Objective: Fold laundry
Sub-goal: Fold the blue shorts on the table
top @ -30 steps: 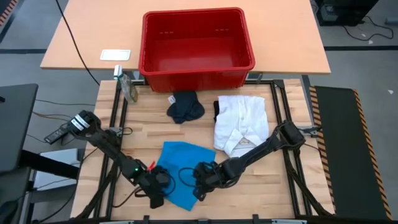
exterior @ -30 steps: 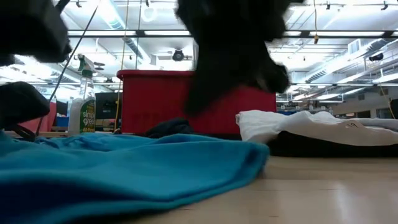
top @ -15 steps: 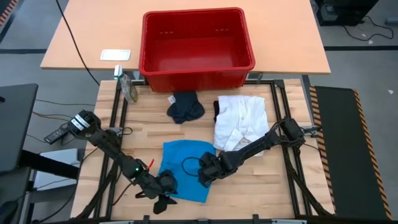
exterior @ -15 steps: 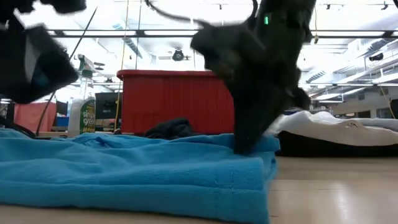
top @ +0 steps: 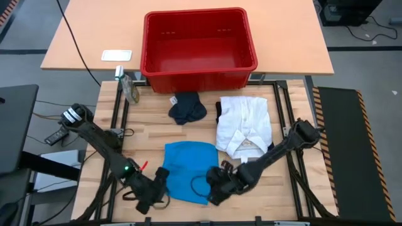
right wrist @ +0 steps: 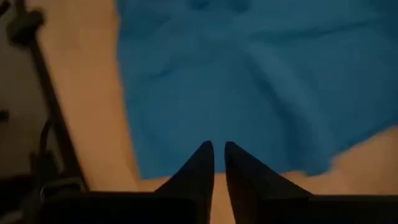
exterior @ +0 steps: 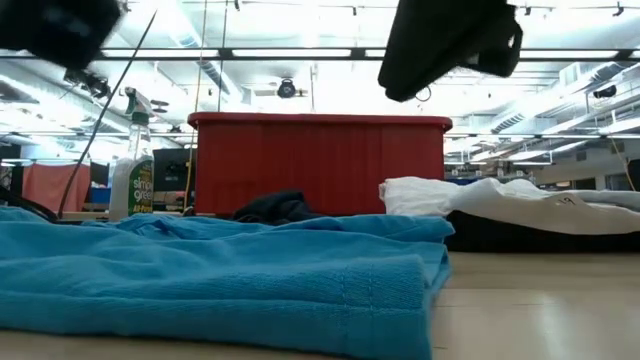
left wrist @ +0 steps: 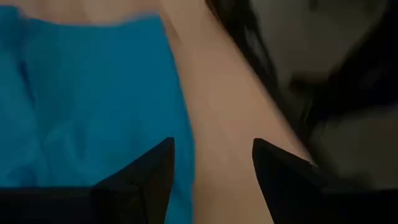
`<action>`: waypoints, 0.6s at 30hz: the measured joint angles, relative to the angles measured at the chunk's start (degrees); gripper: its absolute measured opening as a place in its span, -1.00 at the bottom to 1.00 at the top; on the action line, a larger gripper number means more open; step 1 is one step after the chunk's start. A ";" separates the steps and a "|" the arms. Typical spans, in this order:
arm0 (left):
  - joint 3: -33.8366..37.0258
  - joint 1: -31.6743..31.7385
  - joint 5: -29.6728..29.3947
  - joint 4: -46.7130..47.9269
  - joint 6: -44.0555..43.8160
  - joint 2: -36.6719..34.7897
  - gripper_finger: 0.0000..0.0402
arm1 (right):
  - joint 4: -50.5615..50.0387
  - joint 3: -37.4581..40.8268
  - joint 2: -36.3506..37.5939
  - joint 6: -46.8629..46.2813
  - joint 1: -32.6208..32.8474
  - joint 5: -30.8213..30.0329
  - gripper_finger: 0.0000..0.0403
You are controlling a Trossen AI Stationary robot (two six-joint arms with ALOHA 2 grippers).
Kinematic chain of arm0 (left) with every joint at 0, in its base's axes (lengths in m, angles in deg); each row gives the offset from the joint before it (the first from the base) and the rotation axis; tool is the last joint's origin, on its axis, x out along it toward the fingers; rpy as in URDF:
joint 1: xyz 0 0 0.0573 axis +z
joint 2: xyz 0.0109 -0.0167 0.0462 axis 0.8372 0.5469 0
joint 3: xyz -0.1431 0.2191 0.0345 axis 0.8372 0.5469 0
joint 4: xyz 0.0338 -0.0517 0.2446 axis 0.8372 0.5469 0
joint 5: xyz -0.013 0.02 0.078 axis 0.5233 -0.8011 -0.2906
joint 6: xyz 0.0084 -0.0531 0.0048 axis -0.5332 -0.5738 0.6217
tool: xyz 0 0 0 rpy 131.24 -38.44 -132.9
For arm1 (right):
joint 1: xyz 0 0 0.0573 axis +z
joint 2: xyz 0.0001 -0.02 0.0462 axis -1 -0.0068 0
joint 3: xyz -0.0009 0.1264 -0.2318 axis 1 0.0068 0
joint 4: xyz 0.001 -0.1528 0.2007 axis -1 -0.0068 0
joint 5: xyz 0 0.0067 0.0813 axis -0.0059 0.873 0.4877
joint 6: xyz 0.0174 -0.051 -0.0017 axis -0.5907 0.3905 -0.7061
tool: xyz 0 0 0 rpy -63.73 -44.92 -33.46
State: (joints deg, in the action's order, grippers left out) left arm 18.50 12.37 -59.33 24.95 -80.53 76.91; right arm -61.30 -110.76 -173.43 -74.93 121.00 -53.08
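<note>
High view: blue piece (top: 186,170) lies flat on the worktop (top: 144,129) near the front edge, roughly rectangular. Left gripper (top: 152,196) sits just off its front-left corner, right gripper (top: 217,188) just off its front-right corner; neither holds cloth. White garment (top: 244,125) is folded at the right side, black shirt (top: 186,108) is a small heap behind the blue piece, near the red basket (top: 199,47). Spray bottle (top: 129,87) stands at the back-left corner.

Low view: blue piece (exterior: 220,275) fills the foreground, flat, with a folded edge on the right. Black shirt (exterior: 282,206) and white garment (exterior: 500,203) lie behind it, red basket (exterior: 320,160) further back, spray bottle (exterior: 132,165) to its left. A dark arm part hangs above at top right, clear of the cloth.

Left wrist view: left gripper (left wrist: 211,165) has its fingers spread apart over bare worktop, empty; blue piece (left wrist: 87,106) edge lies just beside one finger.

Right wrist view: right gripper (right wrist: 219,155) fingers are almost together, a thin gap showing, nothing between them; blue piece (right wrist: 249,81) lies just ahead of the tips.
</note>
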 joint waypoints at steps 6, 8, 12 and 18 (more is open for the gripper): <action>0.09 -2.11 -1.70 8.46 3.73 3.60 0.09 | 11.56 0.02 -5.51 14.14 3.98 1.87 -0.52; 0.07 -2.13 -3.06 8.90 2.83 4.47 0.11 | 14.44 0.02 -7.40 17.14 4.65 2.04 -0.42; 0.07 -1.63 -4.05 9.06 2.36 6.91 0.18 | 18.15 0.04 -10.39 20.44 4.76 1.86 -0.18; -0.09 -1.37 -3.80 9.68 1.27 13.40 0.09 | 18.33 0.04 -14.32 22.34 4.64 4.32 -0.01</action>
State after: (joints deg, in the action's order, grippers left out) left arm 18.41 11.00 -63.13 34.63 -79.26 90.31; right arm -42.97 -110.72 -187.75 -52.60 125.64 -48.76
